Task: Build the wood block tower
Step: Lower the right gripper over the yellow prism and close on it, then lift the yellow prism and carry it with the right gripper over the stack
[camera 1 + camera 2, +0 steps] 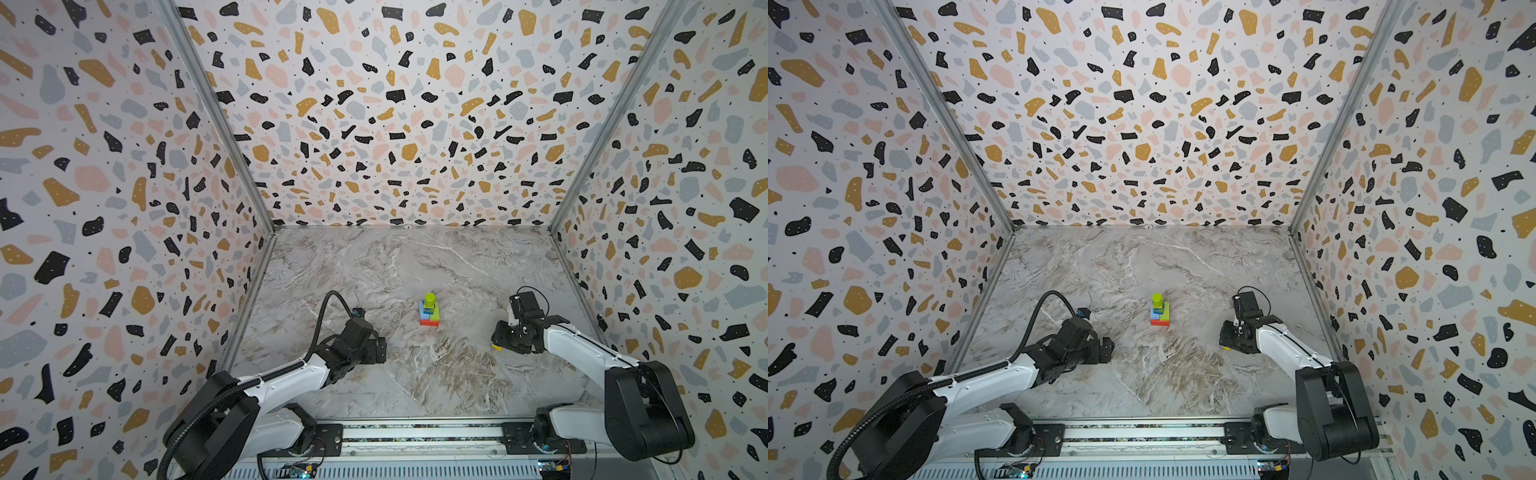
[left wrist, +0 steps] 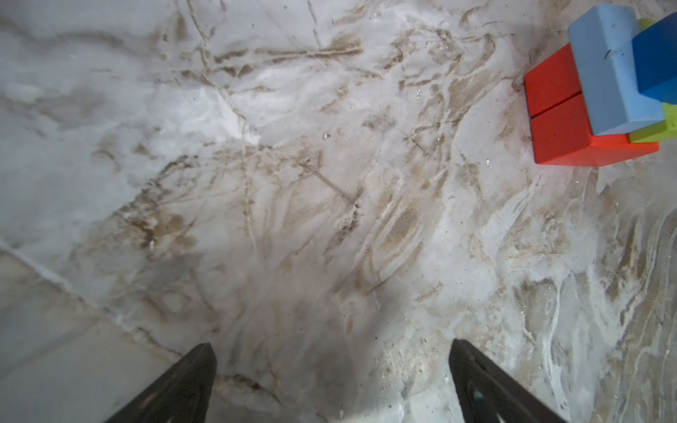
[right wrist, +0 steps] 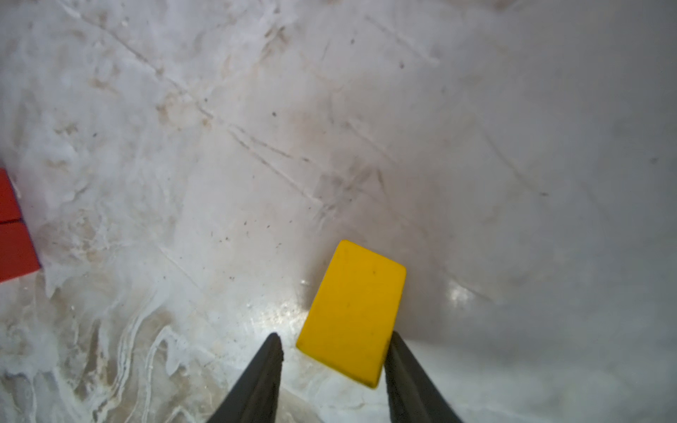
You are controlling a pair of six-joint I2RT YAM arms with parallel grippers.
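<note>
Nearly done: the tower [image 1: 429,311] stands cylinder-topped, right fingers [image 3: 263,366] loosely straddle the unplaced yellow block [image 3: 353,311], left fingers [image 2: 190,377] wide, empty.

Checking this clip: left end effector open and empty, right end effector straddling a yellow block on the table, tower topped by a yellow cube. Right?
Not quite. The tower is topped by a lime cylinder, not a yellow cube; both top views show it. The left end effector is open and empty, the right end effector straddles the yellow block on the table.
</note>
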